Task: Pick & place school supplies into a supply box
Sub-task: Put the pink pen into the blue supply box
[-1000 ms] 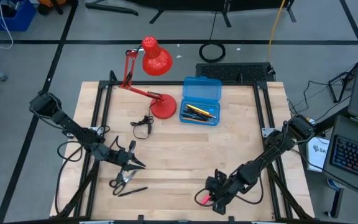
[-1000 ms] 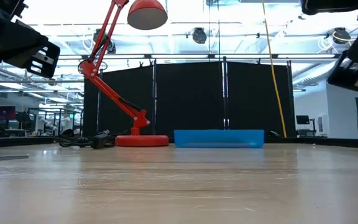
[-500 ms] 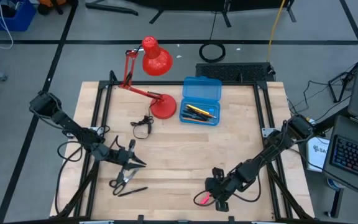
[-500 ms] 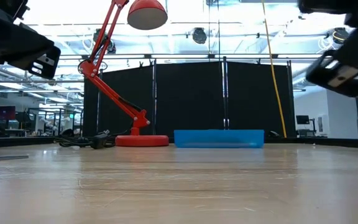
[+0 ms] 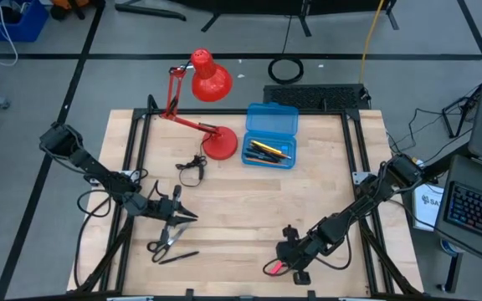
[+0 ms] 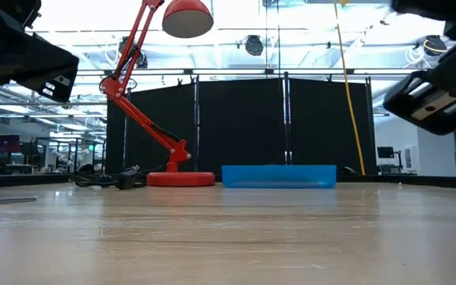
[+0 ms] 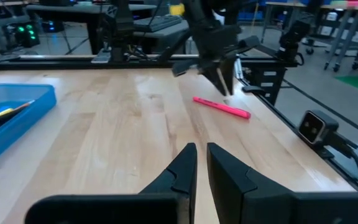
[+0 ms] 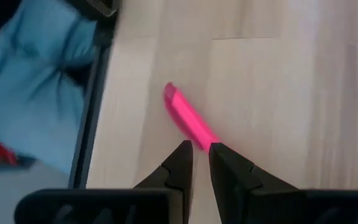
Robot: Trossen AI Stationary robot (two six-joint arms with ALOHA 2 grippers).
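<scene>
We see right gripper [image 5: 289, 261] lower centre, fingers near-closed, empty, above pink pen [image 5: 273, 267]; left gripper [image 5: 182, 216] near-closed, empty.

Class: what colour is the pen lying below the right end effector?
Pink pen; clearest in the right wrist view.
</scene>
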